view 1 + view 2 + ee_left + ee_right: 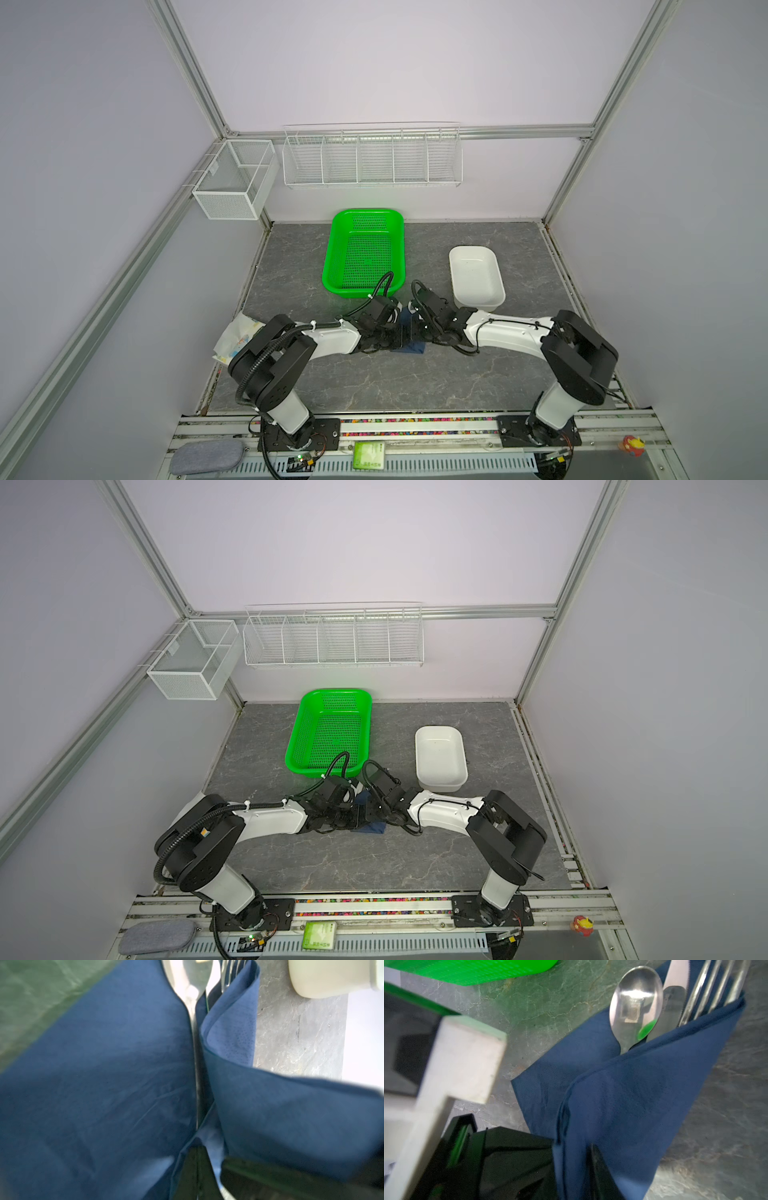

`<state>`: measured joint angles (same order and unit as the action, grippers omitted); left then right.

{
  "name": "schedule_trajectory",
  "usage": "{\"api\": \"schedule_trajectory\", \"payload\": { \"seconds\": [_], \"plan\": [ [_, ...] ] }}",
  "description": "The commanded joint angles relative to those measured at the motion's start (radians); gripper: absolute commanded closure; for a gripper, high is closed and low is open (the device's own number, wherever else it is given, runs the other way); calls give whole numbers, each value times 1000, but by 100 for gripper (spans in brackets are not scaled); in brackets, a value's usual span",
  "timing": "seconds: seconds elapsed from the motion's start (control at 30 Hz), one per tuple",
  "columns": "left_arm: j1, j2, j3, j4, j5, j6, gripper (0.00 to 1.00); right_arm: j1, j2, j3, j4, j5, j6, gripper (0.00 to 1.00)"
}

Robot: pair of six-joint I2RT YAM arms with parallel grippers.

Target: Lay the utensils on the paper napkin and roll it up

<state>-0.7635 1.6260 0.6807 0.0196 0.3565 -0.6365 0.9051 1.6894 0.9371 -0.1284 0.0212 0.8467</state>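
**Top views:** my left claw (pixel 395 333) and right claw (pixel 417 332) meet tip to tip over the paper napkin (pixel 415 348). Only a corner of it shows just beside them, and the arms hide the utensils.

**Left wrist view:** my left claw is clamped on a folded flap of napkin. The utensils (pixel 192 995) run straight ahead of its tips, in the crease.

**Right wrist view:** the napkin drapes over one finger (pixel 598 1172) of my right claw, and I cannot tell its gap. The spoon (pixel 635 1001), knife (pixel 675 995) and fork (pixel 716 987) lie ahead, side by side.

To roll well, I judge that I should keep the flap taut, turn both ends evenly and keep the handles bunched.
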Motion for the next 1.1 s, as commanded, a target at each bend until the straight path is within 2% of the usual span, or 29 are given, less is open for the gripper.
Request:
{"api": "schedule_trajectory", "payload": {
  "seconds": [0.0, 0.33, 0.43, 0.63, 0.8, 1.07],
  "plan": [
    [13, -37, -16, -4, -20, -9, 100, 5, -17, -44, 41, -7, 11, 70],
    [78, -145, -27, -28, 31, -8, 97, 5, -13, -91, 124, -41, 18, 66],
    [98, -183, -28, -44, 27, -19, 86, 5, -11, -93, 126, -37, 19, 64],
    [143, -193, 4, -51, 66, -67, 55, 5, -11, -98, 130, -34, 21, 65],
    [148, -118, 64, -48, 105, -88, 48, 5, -13, -101, 131, -36, 20, 66],
    [148, -44, 100, -53, 103, -94, 46, 5, -17, -110, 143, -39, 18, 66]
  ]
}}
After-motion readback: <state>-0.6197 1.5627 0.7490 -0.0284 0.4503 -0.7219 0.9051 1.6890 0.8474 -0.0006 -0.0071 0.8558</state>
